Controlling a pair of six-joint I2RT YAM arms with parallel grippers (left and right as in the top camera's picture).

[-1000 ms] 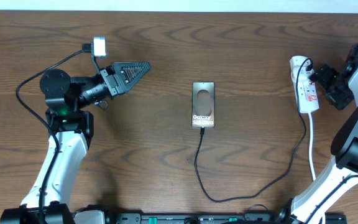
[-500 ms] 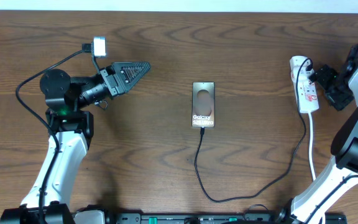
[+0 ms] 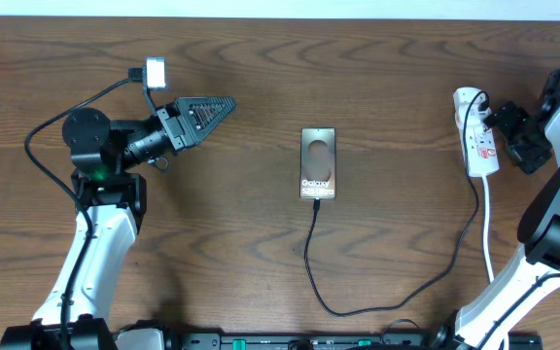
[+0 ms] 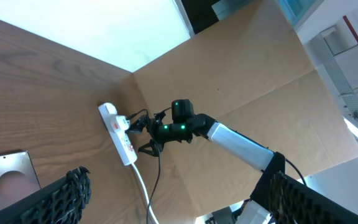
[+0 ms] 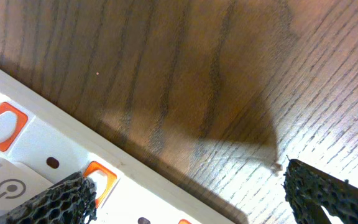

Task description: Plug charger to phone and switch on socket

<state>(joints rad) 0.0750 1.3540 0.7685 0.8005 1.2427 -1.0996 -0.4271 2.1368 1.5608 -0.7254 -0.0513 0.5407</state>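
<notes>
The phone [image 3: 318, 162] lies flat mid-table, screen up; a corner of it shows in the left wrist view [image 4: 5, 183]. The black charger cable [image 3: 311, 253] meets the phone's near edge, loops along the front and rises to the white socket strip [image 3: 478, 146] at the far right. My right gripper [image 3: 502, 121] is open right beside and over the strip; in the right wrist view [image 5: 191, 199] its left finger lies over the strip [image 5: 36, 162] by an orange switch [image 5: 99, 175]. My left gripper [image 3: 214, 107] is open and empty, raised left of the phone; its wrist view [image 4: 179, 199] looks toward the strip [image 4: 118, 127].
The strip's thick white cord [image 3: 488, 233] runs toward the front right. A small white block [image 3: 155, 72] on a black lead is mounted on my left gripper. A cardboard wall [image 4: 241, 81] stands past the table's right side.
</notes>
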